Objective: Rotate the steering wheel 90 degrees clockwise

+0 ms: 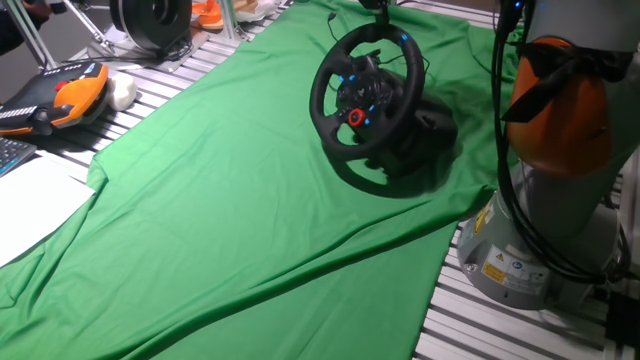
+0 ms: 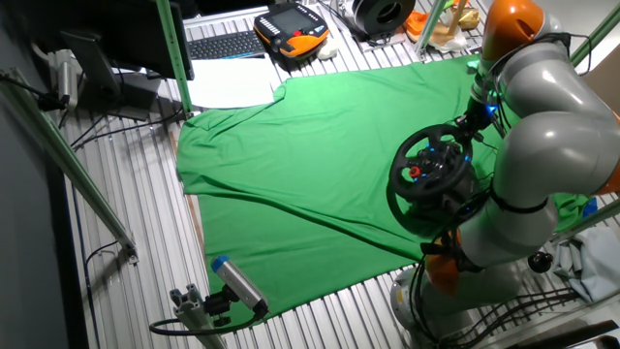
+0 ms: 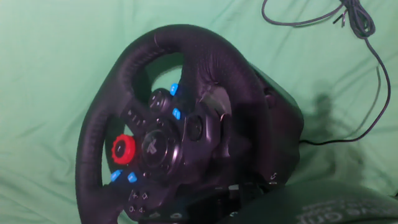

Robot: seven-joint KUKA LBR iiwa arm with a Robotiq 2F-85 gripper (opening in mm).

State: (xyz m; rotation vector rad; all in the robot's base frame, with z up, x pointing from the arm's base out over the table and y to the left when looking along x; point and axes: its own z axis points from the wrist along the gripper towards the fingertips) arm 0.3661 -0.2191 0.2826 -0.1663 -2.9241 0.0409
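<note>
Steering wheel point(image 1: 366, 104): black gaming racing wheel, thick round rim, tilted on a bulky black base point(image 1: 428, 140). It stands on the green cloth point(image 1: 240, 200) near the cloth's edge closest to the robot pedestal point(image 1: 520, 255). The hub carries a red knob point(image 3: 123, 149), small blue buttons point(image 3: 176, 114) and blue lights.

Gripper point(image 2: 475, 109): sits at the far upper rim of the wheel, seen from the other fixed view as a dark shape with a blue light, right against the rim. Whether it touches the rim cannot be told. The fingers do not show clearly in any view, so the width of the jaws and any hold on the rim cannot be told.

From the hand view: the wheel fills the lower middle, directly below and ahead of the jaws, the red knob to the lower left of the hub.

Cable point(image 3: 348, 37): dark, looping on the cloth beyond the base, off to the right of the jaws.

Teach pendant point(image 1: 55, 95): orange and black, on the slatted table point(image 1: 180, 70), well apart from the jaws.

White paper point(image 1: 30, 205): beside the cloth's far corner.
</note>
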